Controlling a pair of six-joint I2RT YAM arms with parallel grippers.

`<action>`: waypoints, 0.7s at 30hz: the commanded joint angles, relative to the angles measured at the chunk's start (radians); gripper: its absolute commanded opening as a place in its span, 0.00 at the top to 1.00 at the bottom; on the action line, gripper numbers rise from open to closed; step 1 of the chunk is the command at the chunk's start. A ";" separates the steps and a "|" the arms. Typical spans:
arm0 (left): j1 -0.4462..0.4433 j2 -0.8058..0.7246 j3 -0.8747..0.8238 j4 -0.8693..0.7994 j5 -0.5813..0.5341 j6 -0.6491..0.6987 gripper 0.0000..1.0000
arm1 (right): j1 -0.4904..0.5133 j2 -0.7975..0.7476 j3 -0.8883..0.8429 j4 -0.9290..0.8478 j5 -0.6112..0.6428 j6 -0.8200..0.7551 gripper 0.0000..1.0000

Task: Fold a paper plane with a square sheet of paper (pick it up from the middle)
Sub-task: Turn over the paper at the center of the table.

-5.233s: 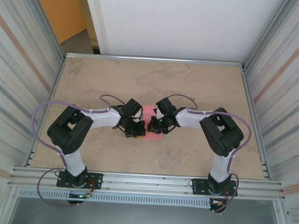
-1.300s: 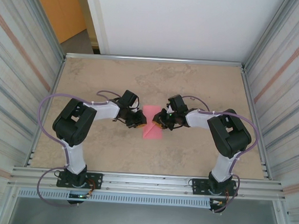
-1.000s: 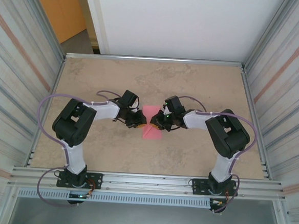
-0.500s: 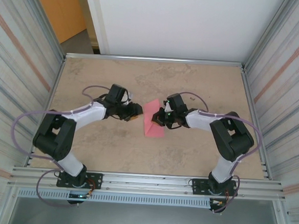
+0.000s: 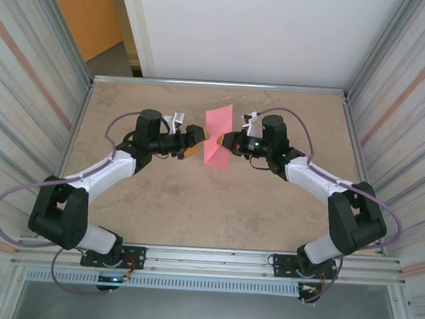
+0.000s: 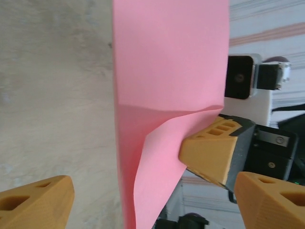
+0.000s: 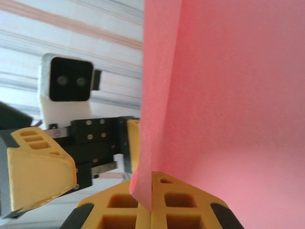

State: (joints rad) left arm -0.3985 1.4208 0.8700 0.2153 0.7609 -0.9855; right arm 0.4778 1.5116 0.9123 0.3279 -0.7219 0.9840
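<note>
The square sheet of paper (image 5: 218, 134) stands on edge in the air over the middle of the far half of the tabletop (image 5: 194, 216), lifted clear of it, its pink face upright and slightly tilted. In the left wrist view (image 6: 167, 71) a soft crease runs across it, and the lower part curls over where it is pinched.

The right tool (image 5: 223, 140) comes in from the right with its jaws closed tight on the sheet's edge. Seen from its own wrist (image 7: 150, 205), the paper (image 7: 228, 95) rises straight up out of the closed orange tips.

The left tool (image 5: 195, 141) faces it from the other side, just beside the sheet, jaws spread wide and gripping nothing (image 6: 152, 205).
</note>
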 commanded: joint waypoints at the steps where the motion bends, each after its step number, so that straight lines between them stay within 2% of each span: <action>1: 0.006 0.012 -0.011 0.171 0.108 -0.077 0.14 | -0.011 -0.021 0.011 0.108 -0.090 0.071 0.97; 9: 0.006 0.017 0.005 0.190 0.153 -0.063 0.26 | -0.025 -0.009 0.012 0.178 -0.127 0.135 0.95; 21: 0.007 0.024 -0.005 0.229 0.132 -0.067 0.62 | -0.049 -0.009 -0.001 0.170 -0.143 0.149 0.93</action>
State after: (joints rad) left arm -0.3981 1.4361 0.8692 0.4026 0.8749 -1.0538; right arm 0.4366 1.5116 0.9123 0.4786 -0.8387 1.1187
